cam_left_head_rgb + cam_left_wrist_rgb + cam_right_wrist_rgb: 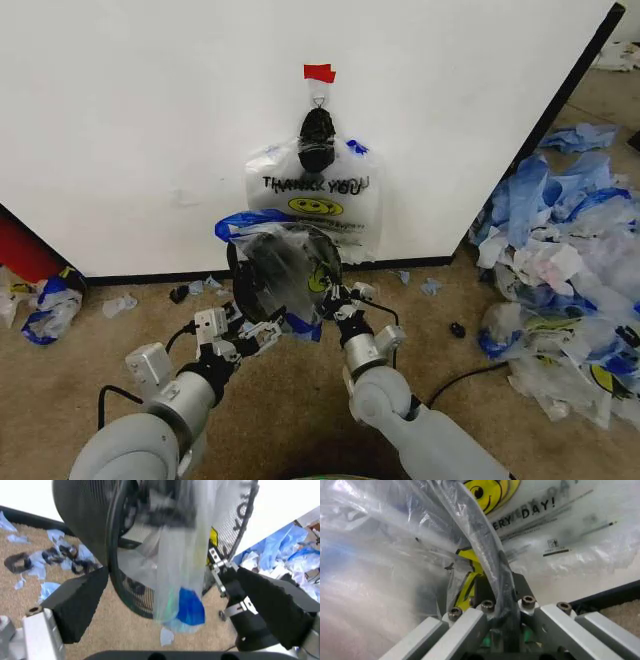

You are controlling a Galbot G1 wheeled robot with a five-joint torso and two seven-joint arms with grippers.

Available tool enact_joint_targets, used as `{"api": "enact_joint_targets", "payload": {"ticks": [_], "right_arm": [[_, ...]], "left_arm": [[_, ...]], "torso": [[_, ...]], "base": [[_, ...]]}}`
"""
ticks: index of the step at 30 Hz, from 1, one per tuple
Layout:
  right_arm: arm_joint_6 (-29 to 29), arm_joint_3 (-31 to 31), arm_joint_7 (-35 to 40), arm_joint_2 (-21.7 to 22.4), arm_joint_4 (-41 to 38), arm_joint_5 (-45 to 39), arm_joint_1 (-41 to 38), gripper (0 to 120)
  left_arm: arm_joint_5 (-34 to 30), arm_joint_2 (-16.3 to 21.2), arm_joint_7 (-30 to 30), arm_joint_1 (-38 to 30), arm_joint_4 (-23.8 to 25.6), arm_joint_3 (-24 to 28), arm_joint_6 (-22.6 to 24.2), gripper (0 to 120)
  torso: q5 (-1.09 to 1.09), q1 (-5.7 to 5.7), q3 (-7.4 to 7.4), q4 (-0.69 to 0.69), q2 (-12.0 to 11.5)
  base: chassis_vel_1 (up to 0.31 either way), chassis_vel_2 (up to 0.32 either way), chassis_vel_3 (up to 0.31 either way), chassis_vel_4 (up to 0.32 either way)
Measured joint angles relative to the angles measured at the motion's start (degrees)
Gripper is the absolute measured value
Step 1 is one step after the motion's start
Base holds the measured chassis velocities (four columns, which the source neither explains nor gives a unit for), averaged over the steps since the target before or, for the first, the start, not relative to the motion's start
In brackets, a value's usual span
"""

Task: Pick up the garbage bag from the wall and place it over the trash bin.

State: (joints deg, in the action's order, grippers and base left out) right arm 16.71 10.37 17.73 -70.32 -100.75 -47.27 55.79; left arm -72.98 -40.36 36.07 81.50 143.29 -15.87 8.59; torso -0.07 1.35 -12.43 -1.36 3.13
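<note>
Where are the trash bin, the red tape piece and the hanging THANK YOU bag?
trash bin [262, 262]: head view, on its mesh wall.
red tape piece [319, 72]: head view, its middle, on the wall.
hanging THANK YOU bag [318, 192]: head view, just below the lettering.

Both arms reach fwd and up, elbows low, wrists converging. L claw [262, 335]: fingers spread wide, one black pad [80, 607] each side of the trash bin [262, 268] rim, not clamped. R claw [338, 300]: raised just right of L claw, closed on the garbage bag [290, 262] film; film runs between its fingers [492, 588].
</note>
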Motion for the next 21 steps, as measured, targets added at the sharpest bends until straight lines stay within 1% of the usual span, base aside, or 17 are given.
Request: {"api": "enact_joint_targets", "payload": {"ticks": [8,14,17,20,21], "right_arm": [[-0.03,-0.83,1.10,0.04,0.78,2.02,-0.54,0],[-0.17,-0.66,3.41,0.08,0.61,4.48,-0.56,0],[-0.64,-0.26,4.86,0.29,-0.25,5.56,-0.08,0],[-0.82,0.38,5.18,0.49,-0.69,6.55,0.54,0],[-0.82,0.38,5.18,0.49,-0.69,6.55,0.54,0]], "left_arm": [[-0.63,-0.02,-1.26,1.03,0.00,-0.31,-1.43,100],[-3.49,-0.27,-2.73,1.89,0.00,-0.42,-3.36,100],[-6.56,-0.63,-4.55,1.18,0.00,-0.33,-5.63,100],[-8.40,-1.22,-6.44,0.58,0.00,0.33,-8.35,100],[-8.40,-1.22,-6.44,0.58,0.00,0.33,-8.35,100]], "torso": [[0.00,0.00,0.00,0.00,0.00],[0.00,0.00,0.00,0.01,0.00],[0.00,0.00,0.00,-0.01,0.00],[0.00,0.00,0.00,0.00,0.00],[0.00,0.00,0.00,0.00,0.00]], "base": [[0.000,0.000,0.000,0.000],[0.000,0.000,0.000,0.000],[0.000,0.000,0.000,0.000],[0.000,0.000,0.000,0.000],[0.000,0.000,0.000,0.000]]}}
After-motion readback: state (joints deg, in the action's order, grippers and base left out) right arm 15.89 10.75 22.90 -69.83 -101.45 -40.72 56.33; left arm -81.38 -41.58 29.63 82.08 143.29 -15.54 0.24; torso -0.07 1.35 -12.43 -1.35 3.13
